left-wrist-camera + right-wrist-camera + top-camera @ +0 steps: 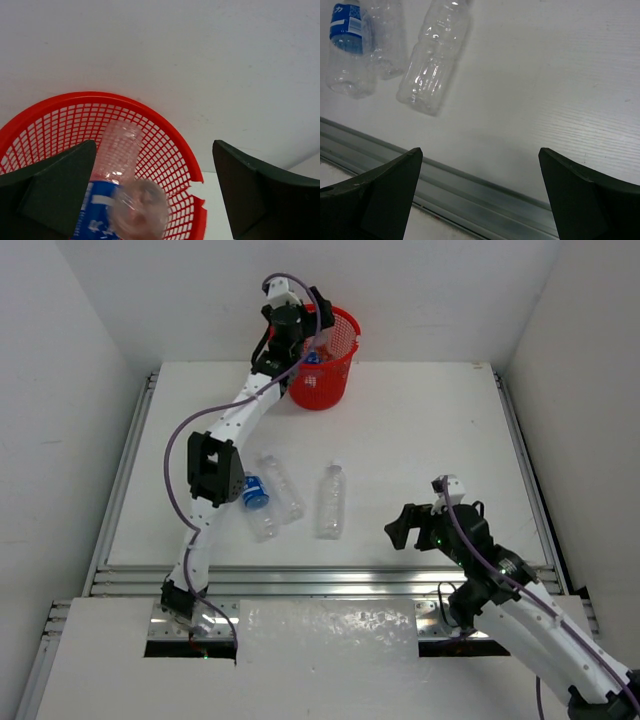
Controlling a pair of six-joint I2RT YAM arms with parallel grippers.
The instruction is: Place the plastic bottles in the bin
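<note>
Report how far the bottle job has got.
Done: at least a blue-labelled bottle lies in the bin. In hand: nothing; left claw open over the bin, right claw open, empty. Remaining: three bottles on the table, one blue-labelled, two plain.

Bin (326, 376) at desk (430, 440) far edge, bottle (119, 147) inside. Three bottles (281, 488) lying mid-desk, left of centre.

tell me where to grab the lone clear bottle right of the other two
Grip the lone clear bottle across its mid-body from above, pinching its left and right sides. It lies flat, cap toward the far edge, table bare either side. The right hand is nearest.
</note>
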